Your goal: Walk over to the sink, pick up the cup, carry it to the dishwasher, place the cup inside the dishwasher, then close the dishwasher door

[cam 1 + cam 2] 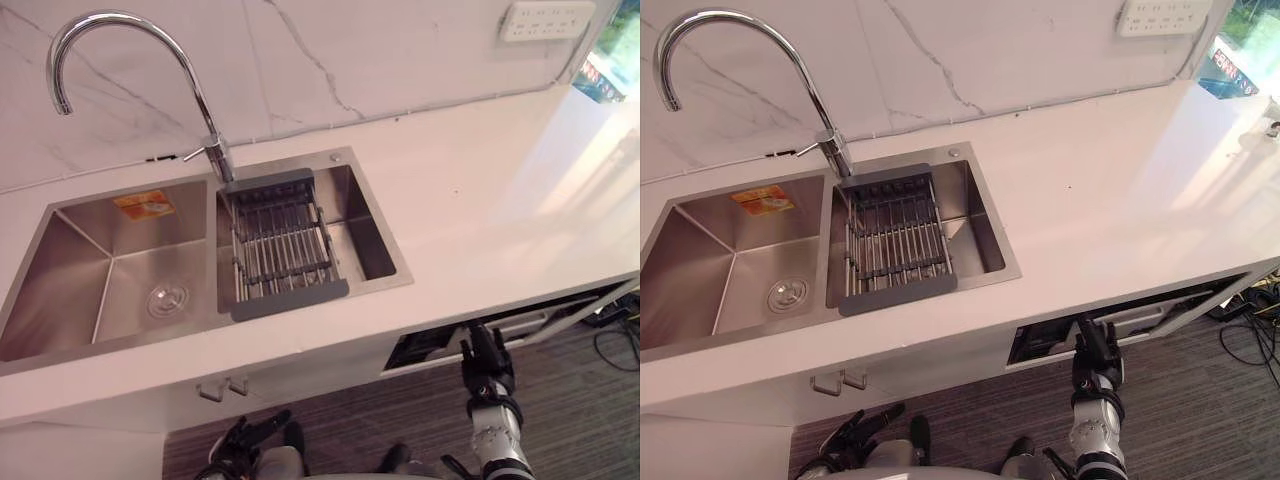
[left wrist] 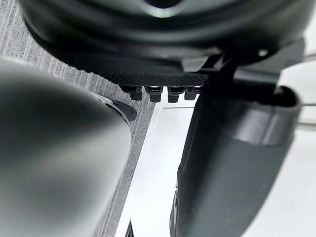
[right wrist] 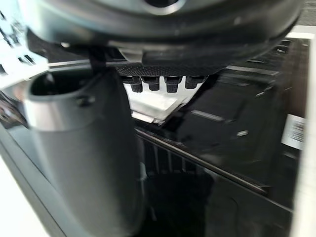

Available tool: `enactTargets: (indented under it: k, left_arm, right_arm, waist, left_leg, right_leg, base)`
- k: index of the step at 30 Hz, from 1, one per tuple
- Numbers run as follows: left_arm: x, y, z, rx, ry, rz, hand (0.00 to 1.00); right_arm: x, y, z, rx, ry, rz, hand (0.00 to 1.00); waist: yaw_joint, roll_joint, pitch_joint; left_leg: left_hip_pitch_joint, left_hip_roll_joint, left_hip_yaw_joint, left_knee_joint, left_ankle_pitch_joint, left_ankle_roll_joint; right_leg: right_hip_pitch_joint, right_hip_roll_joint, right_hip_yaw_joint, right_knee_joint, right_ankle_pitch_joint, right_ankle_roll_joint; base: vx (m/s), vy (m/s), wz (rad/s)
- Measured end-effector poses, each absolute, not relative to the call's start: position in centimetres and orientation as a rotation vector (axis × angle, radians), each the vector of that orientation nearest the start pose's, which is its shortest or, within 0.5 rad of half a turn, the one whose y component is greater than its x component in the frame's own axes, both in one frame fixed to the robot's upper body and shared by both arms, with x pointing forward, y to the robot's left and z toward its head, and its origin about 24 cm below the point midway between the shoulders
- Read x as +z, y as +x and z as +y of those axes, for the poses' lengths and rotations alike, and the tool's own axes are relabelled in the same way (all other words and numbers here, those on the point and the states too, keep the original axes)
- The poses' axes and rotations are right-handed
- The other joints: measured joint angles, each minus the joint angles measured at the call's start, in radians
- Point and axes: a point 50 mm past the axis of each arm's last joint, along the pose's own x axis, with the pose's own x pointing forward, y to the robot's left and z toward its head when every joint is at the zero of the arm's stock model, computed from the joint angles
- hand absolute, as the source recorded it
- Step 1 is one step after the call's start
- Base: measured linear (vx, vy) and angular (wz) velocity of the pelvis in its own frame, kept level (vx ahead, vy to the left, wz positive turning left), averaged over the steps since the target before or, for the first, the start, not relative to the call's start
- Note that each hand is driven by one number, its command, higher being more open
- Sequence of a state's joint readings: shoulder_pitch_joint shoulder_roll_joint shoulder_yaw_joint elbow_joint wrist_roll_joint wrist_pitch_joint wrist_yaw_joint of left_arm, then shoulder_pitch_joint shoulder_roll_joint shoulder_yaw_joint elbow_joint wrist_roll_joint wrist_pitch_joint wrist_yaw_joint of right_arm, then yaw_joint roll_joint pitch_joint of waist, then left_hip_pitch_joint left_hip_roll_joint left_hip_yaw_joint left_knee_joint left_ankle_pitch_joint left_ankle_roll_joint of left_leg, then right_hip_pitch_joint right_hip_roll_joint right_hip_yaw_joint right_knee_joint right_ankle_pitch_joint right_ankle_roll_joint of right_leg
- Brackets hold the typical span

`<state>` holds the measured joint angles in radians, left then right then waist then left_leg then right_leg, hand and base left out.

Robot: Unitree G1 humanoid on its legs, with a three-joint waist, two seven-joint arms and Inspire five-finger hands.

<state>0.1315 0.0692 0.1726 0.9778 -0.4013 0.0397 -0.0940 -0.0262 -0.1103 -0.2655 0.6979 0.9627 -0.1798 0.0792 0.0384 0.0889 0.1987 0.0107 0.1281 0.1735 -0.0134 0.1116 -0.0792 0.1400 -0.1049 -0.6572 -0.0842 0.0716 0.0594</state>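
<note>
The steel double-basin sink (image 1: 110,270) sits sunk in the white counter (image 1: 480,200), the dishwasher (image 1: 430,347) dark beneath its edge.

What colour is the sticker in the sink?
Orange and yellow. The sticker shows best in the left eye view.

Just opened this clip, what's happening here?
The robot stands at a stainless-steel double sink with a curved chrome tap and a grey wire draining rack across the right basin. Both hands hang below the white counter, open and empty: the dark left hand over the floor, the right hand by the dark dishwasher opening.
</note>
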Motion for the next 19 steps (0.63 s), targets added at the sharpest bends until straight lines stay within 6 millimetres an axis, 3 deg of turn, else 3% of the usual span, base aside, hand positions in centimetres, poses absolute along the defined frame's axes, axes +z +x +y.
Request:
enactTargets:
  k: [6,8,10,13,15,18,19]
  left_arm:
    - [-16.6,5.8,19.5,0.409,-0.501,1.099,1.00]
    - [-16.6,5.8,19.4,0.414,-0.527,1.089,1.00]
    - [-16.6,5.8,19.2,0.405,-0.564,1.081,1.00]
    - [-16.6,5.8,18.8,0.385,-0.635,1.082,1.00]
    - [-16.6,5.9,18.8,0.387,-0.670,1.082,1.00]
    - [-16.4,6.6,19.5,0.364,-0.686,1.076,1.00]
    - [-16.3,6.1,20.0,0.353,-0.683,1.088,1.00]
  right_arm:
    - [-7.6,20.7,-23.3,-0.439,0.848,0.270,1.00]
    - [-7.5,20.6,-23.2,-0.390,0.789,0.300,1.00]
    - [-8.4,19.3,-22.6,-0.302,0.691,0.405,1.00]
    - [-11.8,15.2,-20.5,-0.174,0.552,0.690,1.00]
    - [-14.1,12.1,-19.3,-0.174,0.503,0.881,1.00]
    - [-15.0,10.8,-21.2,-0.255,0.368,0.948,1.00]
    - [-15.3,9.6,-22.0,-0.338,0.342,0.969,1.00]
  waist:
    - [0.000,0.020,-0.001]
    - [0.002,0.023,-0.004]
    - [0.003,0.021,-0.018]
    - [0.012,0.011,-0.050]
    - [0.018,0.012,-0.057]
    - [0.026,-0.009,-0.056]
    - [0.029,-0.040,-0.057]
  left_leg:
    - [-0.009,0.028,0.003,0.002,-0.003,0.000]
    - [-0.021,0.037,0.002,-0.001,-0.003,-0.001]
    - [-0.033,0.043,0.003,-0.002,-0.003,-0.001]
    - [-0.044,0.048,0.003,0.004,-0.003,0.000]
    - [-0.060,0.045,0.007,0.017,-0.011,0.010]
    - [-0.087,0.021,0.017,0.030,-0.019,0.022]
    - [-0.066,-0.015,0.018,0.018,-0.025,0.033]
  right_leg:
    - [-0.014,0.029,0.025,-0.005,-0.007,-0.011]
    - [-0.029,0.033,0.028,-0.005,-0.009,-0.014]
    - [-0.040,0.040,0.025,-0.005,-0.012,-0.019]
    - [-0.041,0.042,0.002,0.002,-0.023,-0.033]
    - [-0.060,0.021,-0.020,0.045,-0.054,-0.030]
    - [-0.109,-0.070,-0.062,0.214,-0.145,0.009]
    - [-0.107,-0.137,-0.075,0.305,-0.187,0.054]
  base:
    - [-0.03,-0.007,-0.06]
    - [0.00,-0.024,-0.06]
    - [0.02,-0.016,0.04]
    - [0.09,-0.018,0.18]
    - [0.12,0.036,0.30]
    - [0.14,0.077,0.60]
    - [0.14,0.072,0.50]
